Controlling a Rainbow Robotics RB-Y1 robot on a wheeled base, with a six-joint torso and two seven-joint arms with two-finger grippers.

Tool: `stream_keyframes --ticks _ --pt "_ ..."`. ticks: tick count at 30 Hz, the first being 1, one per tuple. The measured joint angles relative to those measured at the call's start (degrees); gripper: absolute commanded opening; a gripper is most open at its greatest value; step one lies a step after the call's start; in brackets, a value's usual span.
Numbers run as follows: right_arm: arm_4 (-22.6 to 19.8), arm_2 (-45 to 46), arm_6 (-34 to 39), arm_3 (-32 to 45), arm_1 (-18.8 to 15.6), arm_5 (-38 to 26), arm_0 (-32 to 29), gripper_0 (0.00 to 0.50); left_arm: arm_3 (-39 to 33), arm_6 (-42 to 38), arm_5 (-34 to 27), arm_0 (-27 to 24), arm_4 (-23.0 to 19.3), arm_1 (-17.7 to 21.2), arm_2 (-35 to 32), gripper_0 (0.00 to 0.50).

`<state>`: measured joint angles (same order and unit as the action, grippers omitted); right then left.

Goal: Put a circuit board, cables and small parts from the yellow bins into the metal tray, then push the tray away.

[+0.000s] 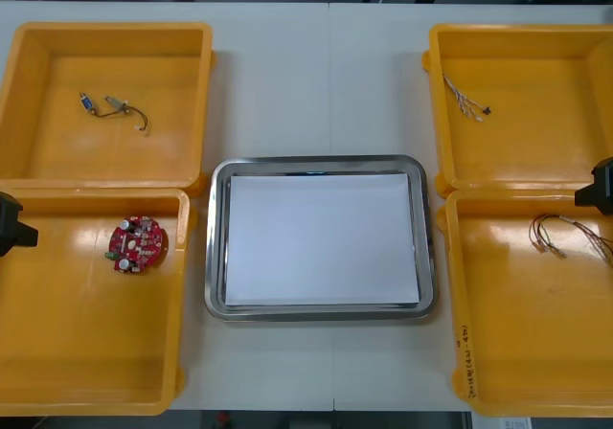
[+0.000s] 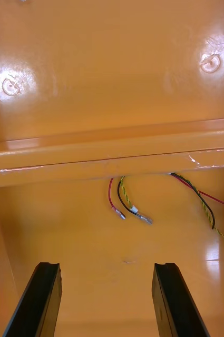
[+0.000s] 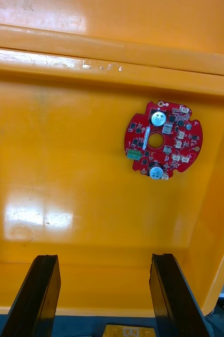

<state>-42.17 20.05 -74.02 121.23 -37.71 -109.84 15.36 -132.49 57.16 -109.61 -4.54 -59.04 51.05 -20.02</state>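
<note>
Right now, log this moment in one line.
left hand open, near round red circuit board; right hand open, near red and yellow cables; metal tray white inside

- left gripper (image 3: 104,258): black fingers (image 3: 38,295) spread wide, a big open gap between them
- right gripper (image 2: 106,266): same deal, its fingers (image 2: 172,300) stand well apart, gripping nothing
- in the front view just a dark bit of each arm pokes in from its own side, the right one sitting a touch farther out than the left
</note>
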Motion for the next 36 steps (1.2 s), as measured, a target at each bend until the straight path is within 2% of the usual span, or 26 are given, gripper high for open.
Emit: stream_keyframes --ticks 36 --pt "0.0 0.0 0.0 0.0 0.0 0.0 0.0 0.500 0.0 0.0 0.0 0.0 0.0 0.0 0.0 0.500"
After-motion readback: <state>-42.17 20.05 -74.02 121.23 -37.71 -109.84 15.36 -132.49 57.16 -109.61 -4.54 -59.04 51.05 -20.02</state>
